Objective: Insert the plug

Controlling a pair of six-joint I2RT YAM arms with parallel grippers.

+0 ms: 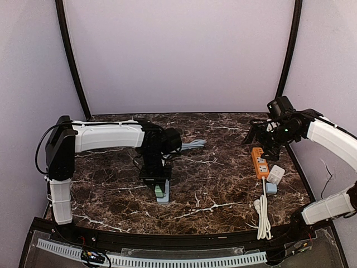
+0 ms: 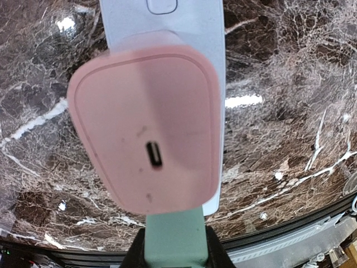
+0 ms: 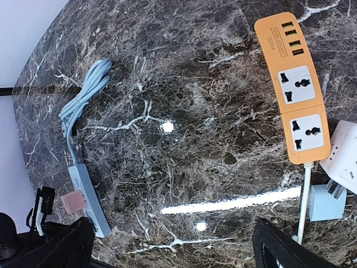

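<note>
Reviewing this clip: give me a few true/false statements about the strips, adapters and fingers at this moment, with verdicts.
1. Both sockets on the orange power strip are empty. True.
2. The right fingers are closed on an adapter. False: they stand open, holding nothing.
3. A pink adapter sits on the light blue power strip. True.
4. Nothing is between the left fingers. False: a green piece is clamped between them.
</note>
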